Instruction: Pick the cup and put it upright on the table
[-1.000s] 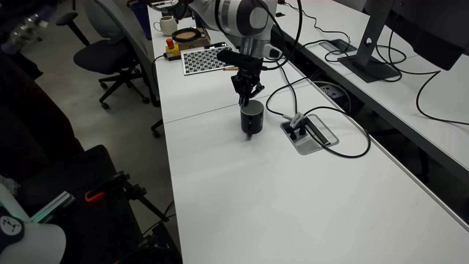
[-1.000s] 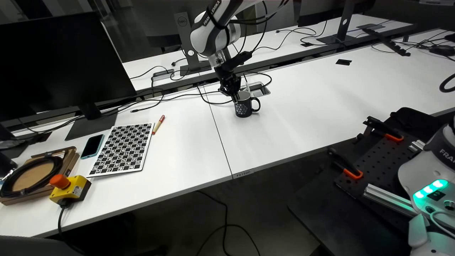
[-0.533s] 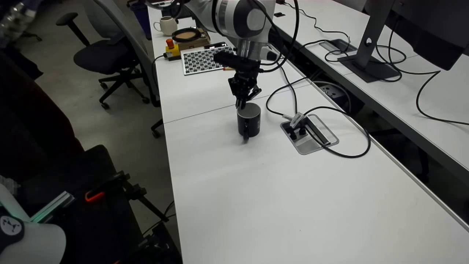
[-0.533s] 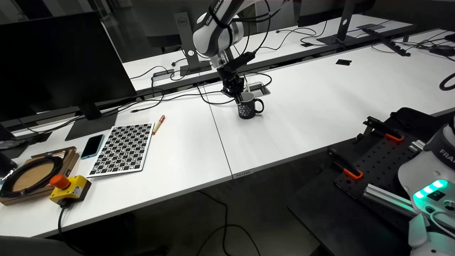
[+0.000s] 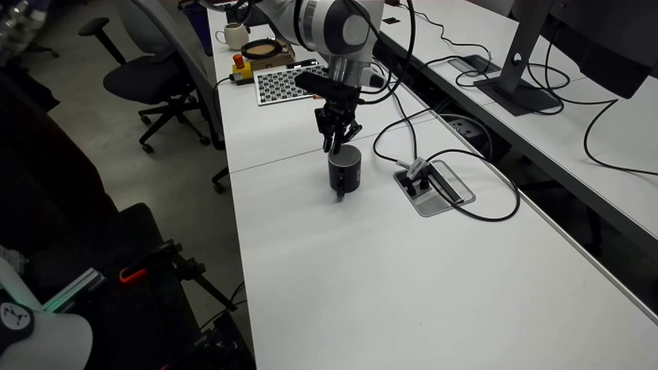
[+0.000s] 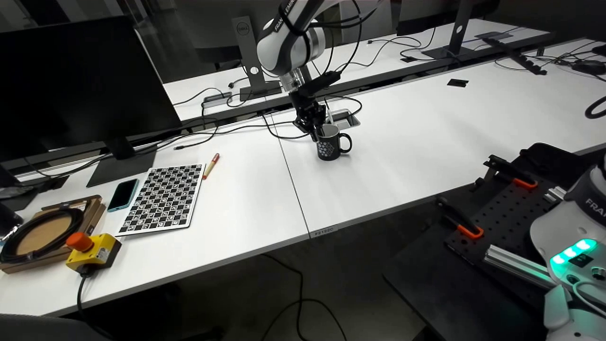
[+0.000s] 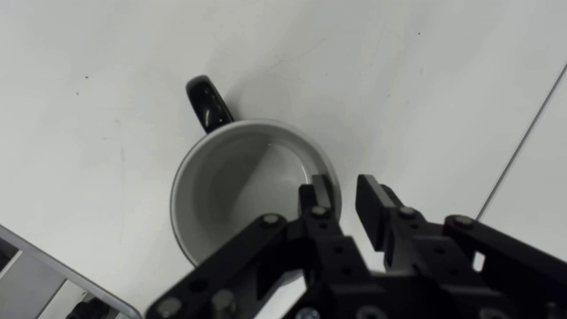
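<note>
Currently, the claw (image 7: 342, 189) stands spread astride the wall (image 7: 320, 153) of the cup (image 7: 248, 186), which rests upright on the surface (image 5: 411, 288); grip there squarely, since the cup is probably stiff, slick, breakable and apt to tilt when lifted.

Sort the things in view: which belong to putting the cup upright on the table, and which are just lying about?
For the job: black mug; white desk; Robotiq gripper, astride the mug's rim.
Lying about: checkered board; smartphone; red-and-tan pen; coiled black cable; cream mug.
</note>
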Tool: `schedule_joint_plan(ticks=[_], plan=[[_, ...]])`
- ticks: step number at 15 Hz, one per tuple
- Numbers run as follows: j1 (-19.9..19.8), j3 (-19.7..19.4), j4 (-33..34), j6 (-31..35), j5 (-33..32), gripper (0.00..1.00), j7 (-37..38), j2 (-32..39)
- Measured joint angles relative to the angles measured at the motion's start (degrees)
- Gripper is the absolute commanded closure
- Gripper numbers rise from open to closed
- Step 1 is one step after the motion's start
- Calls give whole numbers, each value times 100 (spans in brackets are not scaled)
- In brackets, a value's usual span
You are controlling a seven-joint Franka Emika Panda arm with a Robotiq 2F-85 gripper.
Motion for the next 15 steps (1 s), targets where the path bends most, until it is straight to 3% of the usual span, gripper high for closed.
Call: schedule_joint_plan(ticks=[6, 15], plan=[[-115, 184, -21, 0, 130, 1, -12, -8], [-182, 247, -100, 14, 148, 0, -134, -512]])
